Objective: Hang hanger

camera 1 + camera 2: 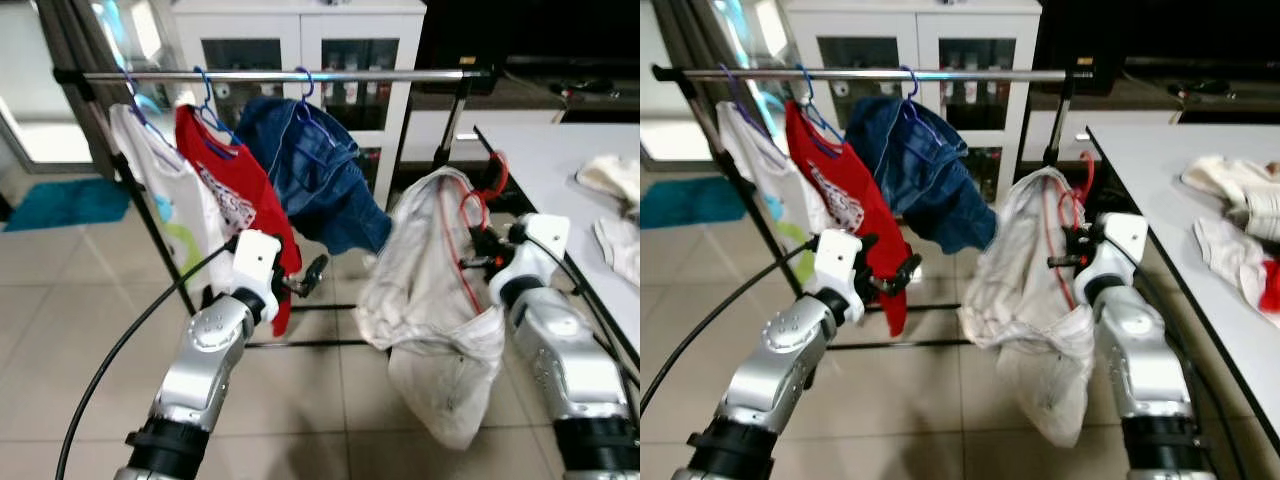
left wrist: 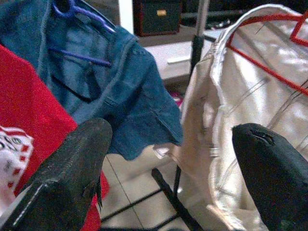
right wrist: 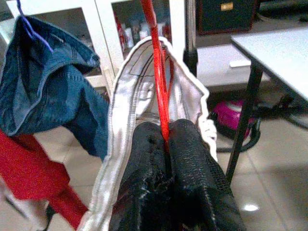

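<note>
Silver metal rail (image 1: 300, 75) runs across the top of your view, well above both claws, carrying a white shirt (image 1: 165, 190), a red T-shirt (image 1: 235, 195) and a blue denim garment (image 1: 315, 170) on blue hangers. Your left claw (image 1: 312, 275) sits low in front of the red T-shirt, its fingers (image 2: 72, 168) spread wide with nothing between them; the denim garment hangs just beyond it. To its right, your right claw (image 3: 166, 144) is clamped on the red hanger (image 1: 485, 195), which carries an off-white garment (image 1: 430, 300) draped around the claw and hanging below the rail, not on it. The hanger's hook rises above the claw, short of the rail. Right of that claw you have the white worktop (image 1: 540, 160) with pale cloths (image 1: 610, 180) lying on it.
</note>
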You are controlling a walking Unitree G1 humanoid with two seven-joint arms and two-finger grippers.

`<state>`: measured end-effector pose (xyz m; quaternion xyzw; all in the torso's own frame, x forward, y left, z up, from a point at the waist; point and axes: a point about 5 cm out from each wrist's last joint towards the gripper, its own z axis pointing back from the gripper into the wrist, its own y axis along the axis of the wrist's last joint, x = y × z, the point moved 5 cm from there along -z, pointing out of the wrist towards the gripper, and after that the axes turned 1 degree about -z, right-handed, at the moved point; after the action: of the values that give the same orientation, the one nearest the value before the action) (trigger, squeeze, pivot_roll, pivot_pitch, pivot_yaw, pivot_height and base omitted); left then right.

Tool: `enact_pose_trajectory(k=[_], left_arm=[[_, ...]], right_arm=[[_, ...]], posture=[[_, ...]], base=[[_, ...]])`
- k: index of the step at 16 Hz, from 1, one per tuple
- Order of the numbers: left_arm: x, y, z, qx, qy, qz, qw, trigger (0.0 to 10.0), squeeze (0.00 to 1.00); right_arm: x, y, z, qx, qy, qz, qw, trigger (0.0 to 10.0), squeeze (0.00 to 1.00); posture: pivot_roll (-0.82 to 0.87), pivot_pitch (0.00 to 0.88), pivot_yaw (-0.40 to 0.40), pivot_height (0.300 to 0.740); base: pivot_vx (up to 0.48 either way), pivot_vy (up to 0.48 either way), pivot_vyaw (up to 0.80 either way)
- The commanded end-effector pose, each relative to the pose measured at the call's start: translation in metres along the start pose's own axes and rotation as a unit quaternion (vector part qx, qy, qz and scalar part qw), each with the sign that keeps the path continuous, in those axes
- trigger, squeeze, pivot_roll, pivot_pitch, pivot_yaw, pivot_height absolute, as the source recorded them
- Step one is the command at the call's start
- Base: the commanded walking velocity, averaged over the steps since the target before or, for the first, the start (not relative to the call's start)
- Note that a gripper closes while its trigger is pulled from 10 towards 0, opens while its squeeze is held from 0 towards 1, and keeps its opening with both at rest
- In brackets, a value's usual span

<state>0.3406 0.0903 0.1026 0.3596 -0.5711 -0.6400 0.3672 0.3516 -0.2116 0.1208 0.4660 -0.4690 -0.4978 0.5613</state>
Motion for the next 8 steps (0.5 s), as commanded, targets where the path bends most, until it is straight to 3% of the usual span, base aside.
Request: enact_pose_trajectory(k=[1,8], left_arm=[[-0.006,0.0048,0.0016,0.008,0.012,-0.014,1.0,10.0,0.0],[-0.005,0.0112,0.0014,0.014,0.003,-0.033,0.999,10.0,0.0]], right_arm=[[0.0003,0.026,-0.0008,0.042,0.006,0.01,0.999,10.0,0.0],[0.0029,0.0336,-0.0039,0.047,0.019,0.029,0.998,10.0,0.0]], posture=[[-0.22,0.0,-0.064,0.74],[-0.2,0.0,-0.068,0.74]], base=[[0.409,0.0,0.0],[0.41,0.0,0.0]])
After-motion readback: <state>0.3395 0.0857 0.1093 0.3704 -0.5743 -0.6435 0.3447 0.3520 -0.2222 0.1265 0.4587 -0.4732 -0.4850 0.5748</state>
